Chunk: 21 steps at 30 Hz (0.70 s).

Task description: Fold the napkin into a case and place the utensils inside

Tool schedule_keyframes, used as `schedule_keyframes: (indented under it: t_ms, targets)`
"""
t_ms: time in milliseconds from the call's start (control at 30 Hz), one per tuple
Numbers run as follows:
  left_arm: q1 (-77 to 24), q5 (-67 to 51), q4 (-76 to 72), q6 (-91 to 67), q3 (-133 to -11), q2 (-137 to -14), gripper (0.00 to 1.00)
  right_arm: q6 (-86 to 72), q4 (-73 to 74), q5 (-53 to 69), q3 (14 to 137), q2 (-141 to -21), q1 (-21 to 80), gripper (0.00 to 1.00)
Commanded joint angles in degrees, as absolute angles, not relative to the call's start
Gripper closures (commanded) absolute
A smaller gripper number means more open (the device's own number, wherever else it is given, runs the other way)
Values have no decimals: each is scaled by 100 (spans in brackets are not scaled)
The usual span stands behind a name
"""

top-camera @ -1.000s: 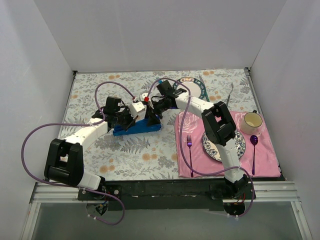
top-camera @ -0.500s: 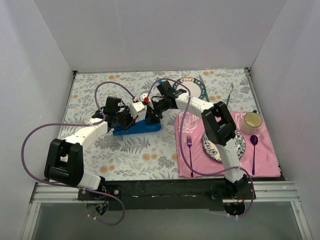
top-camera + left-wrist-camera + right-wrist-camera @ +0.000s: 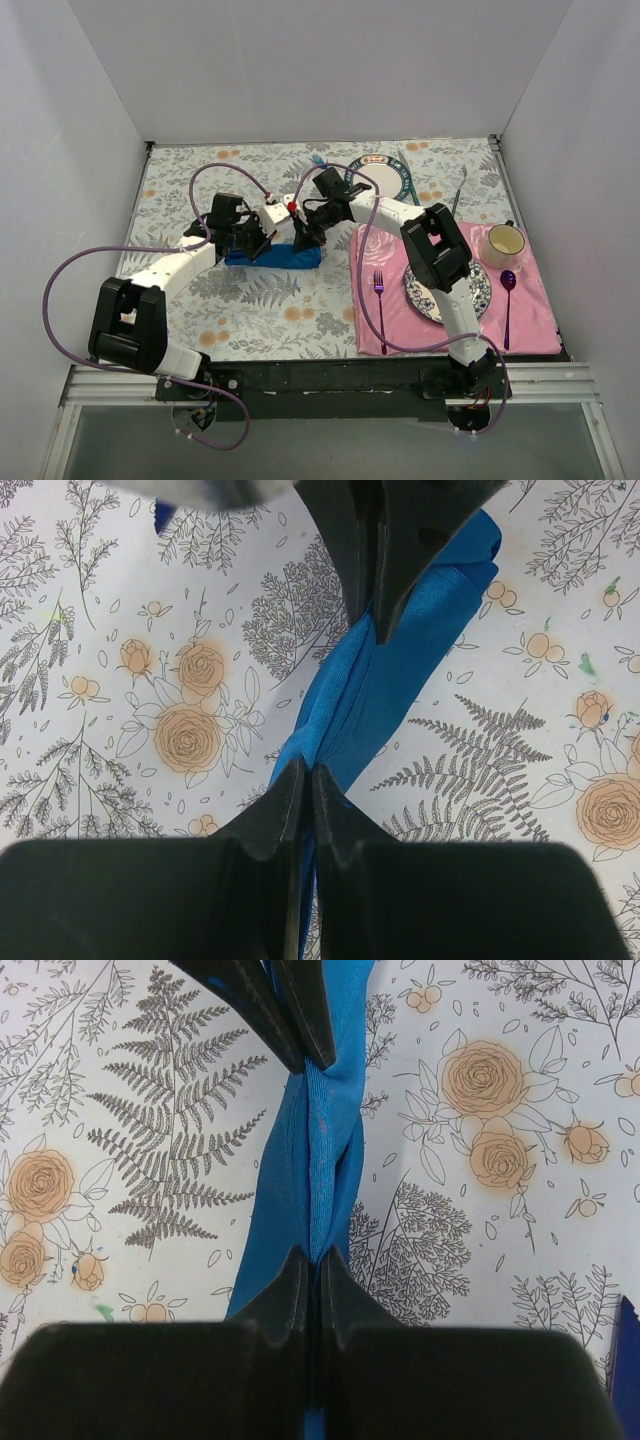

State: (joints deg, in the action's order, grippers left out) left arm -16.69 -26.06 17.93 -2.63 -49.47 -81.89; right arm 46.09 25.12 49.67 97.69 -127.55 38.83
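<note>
Floral-printed cloth covers the surface (image 3: 270,310), and near its middle, left of the pink placemat (image 3: 395,330), lies the napkin (image 3: 290,258), gathered into a narrow blue strip. The left end effector (image 3: 255,240) is clenched on one end of the strip, pinching a raised fold of cloth. The right end effector (image 3: 305,236) is clenched on the other end in the same way. Both wrist views show the two pairs of fingers facing each other, with the napkin bunched into a twisted ridge between them.
</note>
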Motion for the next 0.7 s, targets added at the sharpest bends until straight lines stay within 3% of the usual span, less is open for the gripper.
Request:
schedule_keyframes:
  t_ms: [0, 100, 200, 300, 500, 667]
  targets:
    - [-1688, -2549, 1678, -395, -4983, -7858, 100, 4527, 2329, 4817, 9791, -12516, 3981, 99]
    - [-1609, -2540, 1862, -622, -5088, -7814, 91, 4439, 2198, 4685, 9730, -12375, 3964, 99]
    - [-1293, -2732, 2195, -991, -5431, -7796, 64, 4421, 2162, 4510, 9782, -12243, 3964, 99]
    - [-819, -3022, 2626, -1238, -5896, -7813, 51, 4438, 2110, 4159, 9870, -12138, 3955, 99]
    - [-133, -3024, 2953, -1845, -6486, -7655, 35, 4780, 1698, 3227, 9678, -11971, 4069, 99]
    - [430, -2874, 3067, -2205, -6495, -7690, 29, 5106, 801, 2183, 8949, -11646, 4420, 99]
